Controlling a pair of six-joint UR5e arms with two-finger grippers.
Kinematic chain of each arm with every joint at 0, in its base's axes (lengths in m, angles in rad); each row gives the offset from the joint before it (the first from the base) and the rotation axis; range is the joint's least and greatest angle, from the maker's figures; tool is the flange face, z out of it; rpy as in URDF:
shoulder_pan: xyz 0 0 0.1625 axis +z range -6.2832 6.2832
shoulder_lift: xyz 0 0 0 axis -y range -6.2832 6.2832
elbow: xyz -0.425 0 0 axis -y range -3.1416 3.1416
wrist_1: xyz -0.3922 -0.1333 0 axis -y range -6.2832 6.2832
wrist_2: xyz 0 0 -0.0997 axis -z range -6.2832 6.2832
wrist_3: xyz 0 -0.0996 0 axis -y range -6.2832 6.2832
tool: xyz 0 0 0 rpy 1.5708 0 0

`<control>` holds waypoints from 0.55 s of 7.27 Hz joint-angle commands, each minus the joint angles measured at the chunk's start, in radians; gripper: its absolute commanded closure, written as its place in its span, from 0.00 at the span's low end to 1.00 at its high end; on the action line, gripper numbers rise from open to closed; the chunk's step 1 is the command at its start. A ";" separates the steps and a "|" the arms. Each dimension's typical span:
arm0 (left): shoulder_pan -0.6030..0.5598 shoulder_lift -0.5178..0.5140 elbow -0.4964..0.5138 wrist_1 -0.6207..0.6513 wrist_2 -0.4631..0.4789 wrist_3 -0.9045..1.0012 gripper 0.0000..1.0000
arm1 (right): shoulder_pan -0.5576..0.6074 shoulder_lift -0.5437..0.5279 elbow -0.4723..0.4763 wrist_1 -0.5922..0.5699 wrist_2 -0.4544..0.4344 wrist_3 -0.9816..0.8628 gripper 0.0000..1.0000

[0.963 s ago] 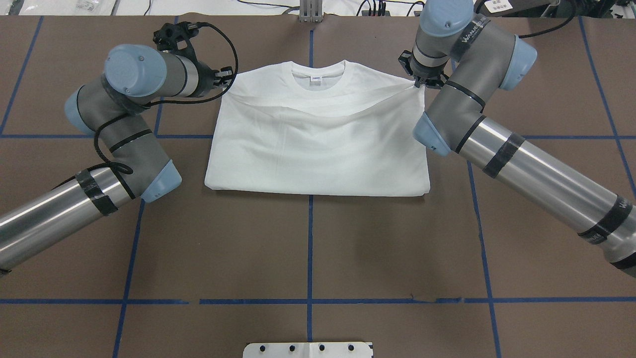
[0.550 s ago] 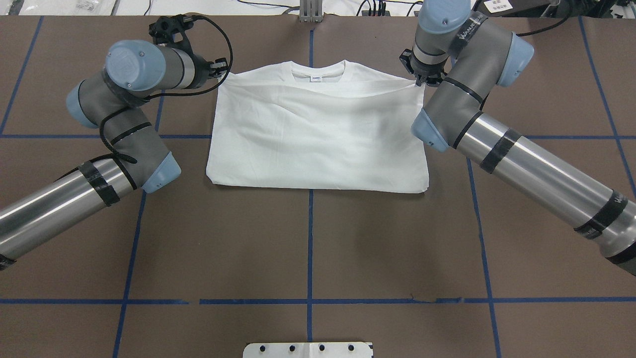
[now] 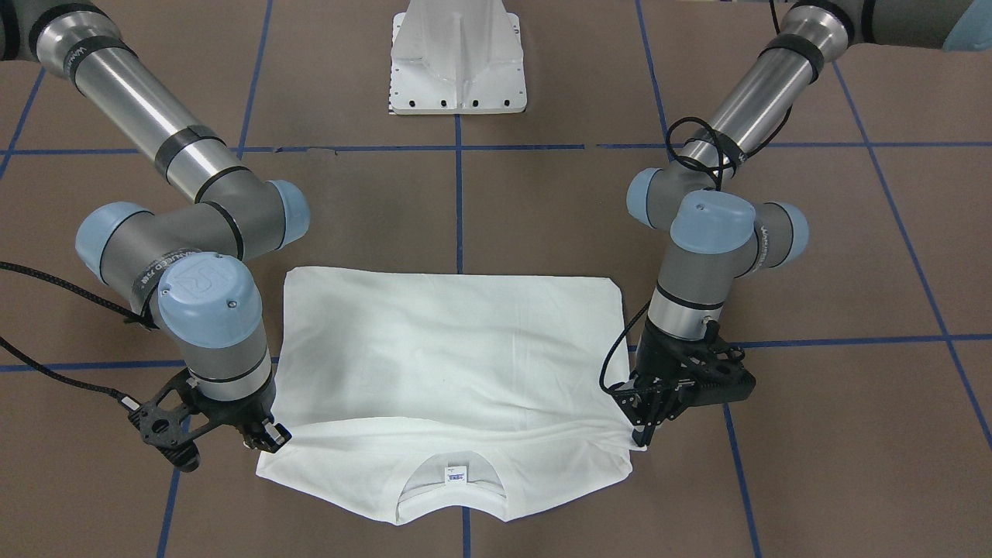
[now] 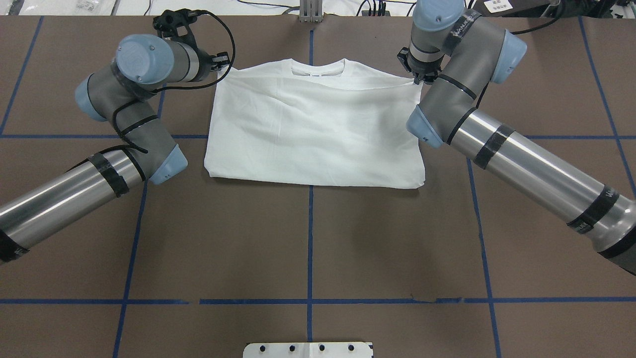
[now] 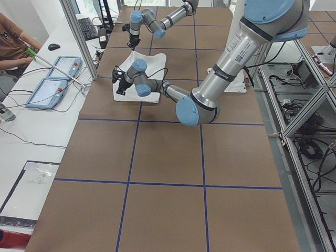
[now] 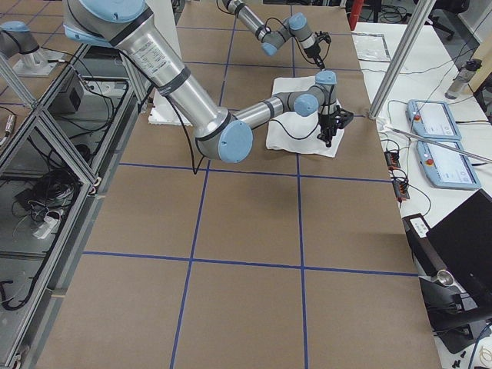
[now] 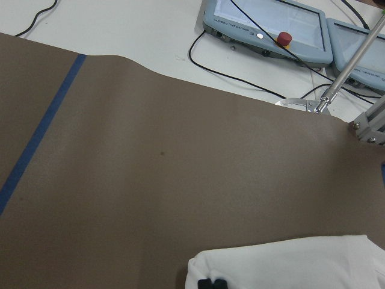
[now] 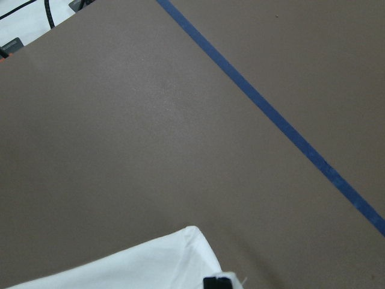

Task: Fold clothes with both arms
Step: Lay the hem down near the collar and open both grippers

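Note:
The white T-shirt (image 4: 313,134) lies folded in half at the table's far side, its collar with a small label (image 3: 455,474) peeking out beyond the upper layer's edge. My left gripper (image 4: 222,69) is shut on that upper layer's left corner. It is on the right in the front-facing view (image 3: 642,434). My right gripper (image 4: 416,79) is shut on the right corner and is on the left in that view (image 3: 267,442). Each wrist view shows white cloth (image 7: 289,265) (image 8: 150,265) at the black fingertips (image 7: 212,283) (image 8: 218,282). The printed text is hidden.
The white pedestal base (image 3: 457,62) stands at the robot's side of the brown table (image 4: 308,248), which is marked with blue tape lines. Control pendants (image 7: 271,24) and cables lie just past the far edge. An operator (image 5: 13,42) sits beyond it.
Both grippers have moved away from the robot with the upper layer's edge, which now nears the collar but leaves it in view. The near fold has slid slightly away too.

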 commanded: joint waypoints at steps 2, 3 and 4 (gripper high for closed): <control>0.001 -0.006 0.028 -0.023 0.000 0.000 0.71 | -0.007 0.002 -0.003 0.006 -0.008 -0.001 1.00; -0.001 -0.006 0.028 -0.023 -0.001 0.000 0.65 | -0.007 0.002 -0.003 0.021 -0.008 -0.001 0.86; -0.001 -0.006 0.027 -0.023 -0.001 -0.001 0.61 | -0.004 0.002 -0.003 0.033 -0.008 -0.001 0.51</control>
